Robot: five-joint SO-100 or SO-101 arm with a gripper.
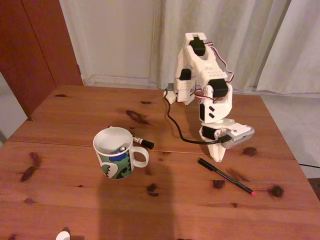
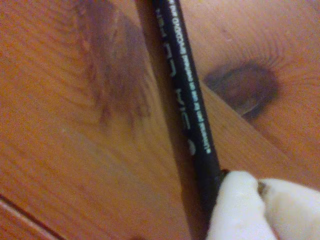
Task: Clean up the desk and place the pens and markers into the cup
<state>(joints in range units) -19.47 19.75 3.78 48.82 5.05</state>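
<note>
- Black pen (image 2: 187, 100) is seen closest in the wrist view, crossing from top centre to bottom right, with a white fingertip (image 2: 235, 205) above its lower end.
- Same pen is seen in the fixed view (image 1: 225, 176) flat on the desk (image 1: 75, 200), right of centre, pink-red tip toward lower right; the gripper (image 1: 218, 152) hovers near its upper-left end.
- Fingers are shut; only one white finger tip is clearly seen, and no pinch on the pen is confirmed.
- Risk: contact would be made right at the pen's end, so the pen is likely to pivot or roll away if the fingers are closed off-centre.
- Risk: an end grip would leave the long pen hanging tilted; it could be swung against the cup rim or dropped.
- Cup (image 1: 114, 152) stands left of centre, well apart from the pen; a grey-blue item (image 1: 122, 149) appears to be inside already.
- Marker (image 1: 142, 142) lies just behind the cup, by the handle; it is not yet collected.
- Black cable (image 1: 175, 125) trails across the desk near the arm base and could be snagged on the swing toward the cup.
</note>
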